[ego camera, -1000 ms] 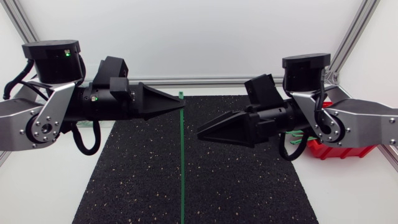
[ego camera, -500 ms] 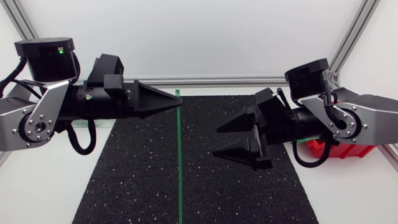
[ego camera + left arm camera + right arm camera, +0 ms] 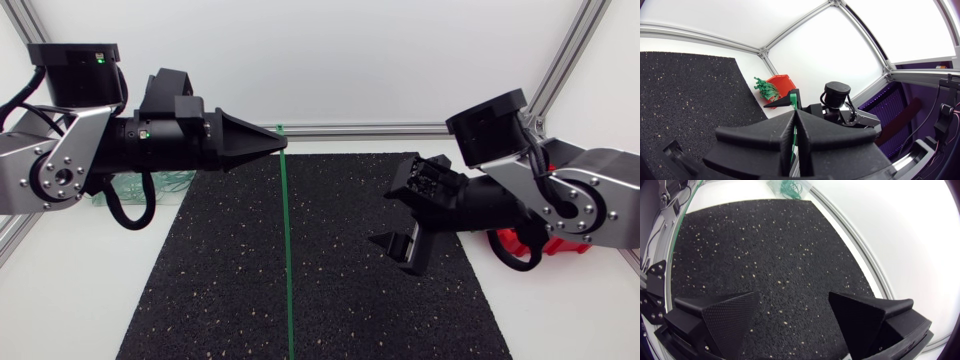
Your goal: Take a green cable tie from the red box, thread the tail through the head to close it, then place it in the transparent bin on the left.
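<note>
White tabletop lies under one black speckled mat, and two arms reach over it. Since a second ago the right arm has drawn back toward the right edge. Its jaws then stood nearly closed just beside the green cable tie. Half a second ago they had parted and backed off. Now the right jaws stand wide open, well apart from the tie and gripping nothing; the right wrist view shows mat between the two fingers.

The left arm has shifted a little toward the left and far edges, and the tie has gone with it. The left jaws are closed on that tie. In the left wrist view the green strip runs between the two pressed-together fingers, and its end sticks out past their tips. From above, the tie shows as one straight green line from the tip of the left jaws over the middle of the mat toward the near edge.

Counted:
- One tie is held.
- One red box sits at the right edge, mostly hidden behind the right arm, with less of it showing than before.
- One bunch of green ties is at that box, too tangled to count.
- One transparent bin sits at the left edge behind the left arm, holding looped green ties whose number I cannot tell.
</note>
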You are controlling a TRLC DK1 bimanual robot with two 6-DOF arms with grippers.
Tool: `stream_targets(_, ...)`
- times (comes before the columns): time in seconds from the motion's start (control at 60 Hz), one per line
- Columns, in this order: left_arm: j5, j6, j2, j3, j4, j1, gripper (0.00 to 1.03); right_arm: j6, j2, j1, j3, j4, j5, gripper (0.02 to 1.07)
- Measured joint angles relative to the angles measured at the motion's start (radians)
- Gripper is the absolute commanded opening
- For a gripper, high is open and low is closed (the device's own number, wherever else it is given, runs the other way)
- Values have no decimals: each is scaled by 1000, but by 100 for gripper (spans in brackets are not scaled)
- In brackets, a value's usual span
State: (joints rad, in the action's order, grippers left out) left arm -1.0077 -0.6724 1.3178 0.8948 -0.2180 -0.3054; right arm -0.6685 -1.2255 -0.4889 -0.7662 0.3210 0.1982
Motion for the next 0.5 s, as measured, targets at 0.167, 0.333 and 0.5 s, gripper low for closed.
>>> stream_targets(0.167,3,0,14,10,6,7,4,-13,-7,-56,-11,154,7,103)
stream_targets(0.333,3,3,23,50,11,35,4,-65,-45,-40,-26,69,-19,103)
stream_targets(0.5,-10,3,39,56,13,51,4,-179,-10,-23,75,-267,-50,103)
